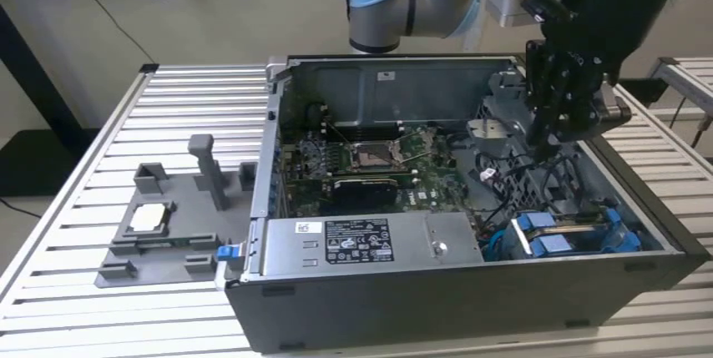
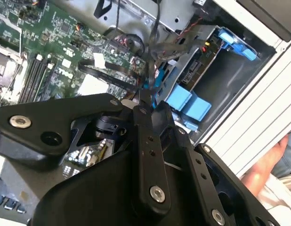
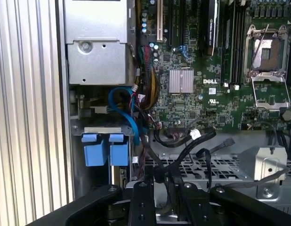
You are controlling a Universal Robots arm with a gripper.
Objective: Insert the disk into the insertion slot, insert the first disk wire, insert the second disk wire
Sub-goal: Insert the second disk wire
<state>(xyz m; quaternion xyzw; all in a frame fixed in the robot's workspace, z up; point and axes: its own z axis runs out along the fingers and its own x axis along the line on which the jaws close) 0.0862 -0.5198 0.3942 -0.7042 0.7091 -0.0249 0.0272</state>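
The disk [image 1: 548, 239] lies in the insertion slot [image 1: 630, 251] at the near right corner of the open computer case, and its blue carrier tabs [image 3: 101, 149] show in both wrist views. My gripper [image 1: 548, 146] reaches down into the case just behind the slot, over a tangle of black wires. In the second wrist view its fingers [image 2: 146, 117] stand together with a black disk wire [image 2: 150, 52] running out from their tips. In the first wrist view that wire bundle [image 3: 160, 175] sits between the two fingers. The slot's grey wall [image 2: 225, 75] lies just beyond the blue tabs [image 2: 189, 104].
The silver labelled power-supply box [image 1: 356, 243] fills the case's near side, and the green motherboard [image 1: 379, 162] lies behind it. On the slatted table at the exterior view's left stands a grey fixture [image 1: 179, 233] with a small silver chip [image 1: 149, 218]. A person's hand [image 2: 272, 162] rests outside the case.
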